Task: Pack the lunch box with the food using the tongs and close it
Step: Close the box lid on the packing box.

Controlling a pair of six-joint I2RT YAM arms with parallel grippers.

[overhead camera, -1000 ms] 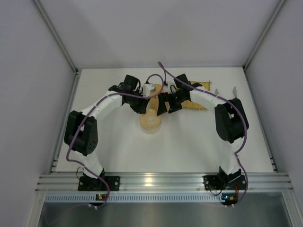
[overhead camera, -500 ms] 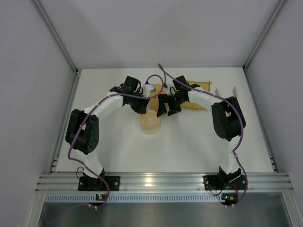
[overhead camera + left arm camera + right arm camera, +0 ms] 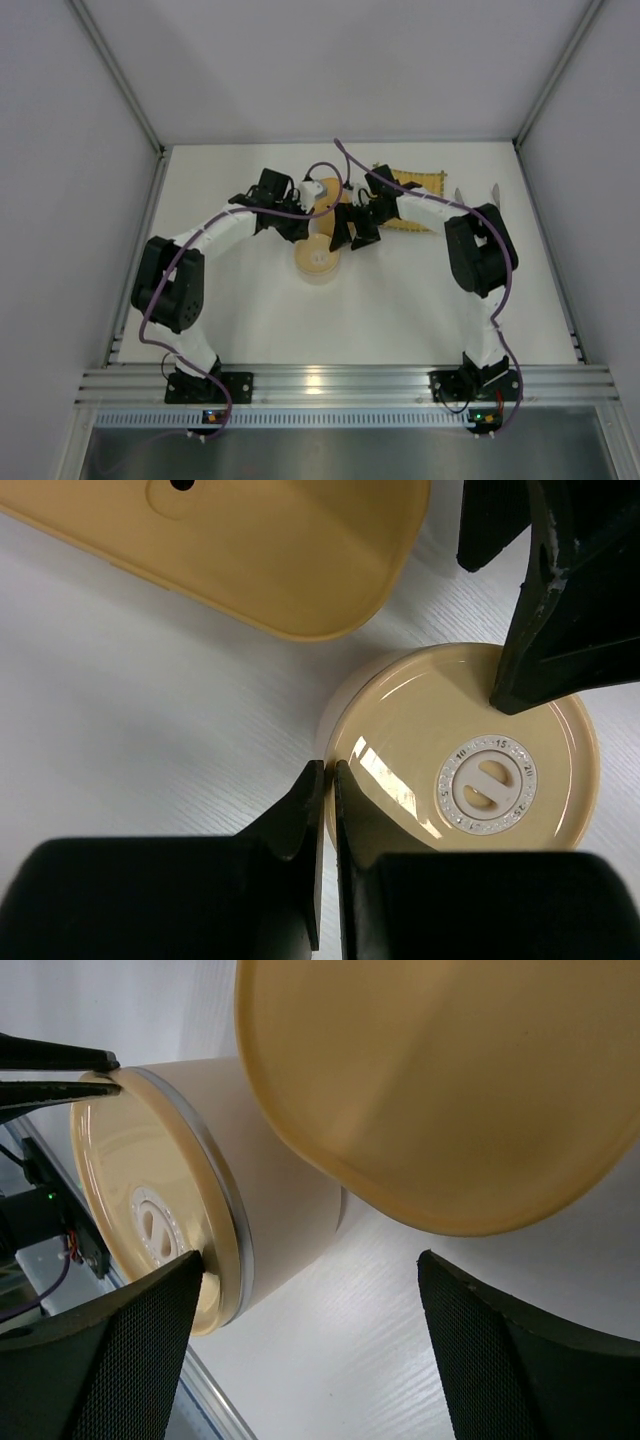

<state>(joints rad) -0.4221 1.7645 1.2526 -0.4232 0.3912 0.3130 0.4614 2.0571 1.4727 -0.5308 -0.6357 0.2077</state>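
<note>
My left gripper (image 3: pixel 328 772) is pinched nearly flat, its tips touching the rim of the yellow dial lid (image 3: pixel 420 750) at its 9 o'clock. My right gripper (image 3: pixel 310 1260) is spread wide, one finger on that lid near 1 o'clock. The round lunch box (image 3: pixel 280 1190) stands closed, a yellow oblong dish (image 3: pixel 280 550) just beside it at 11 o'clock.

The white dial (image 3: pixel 489 783) on the cream lid (image 3: pixel 400 720) reads 10, 15, 20.
</note>
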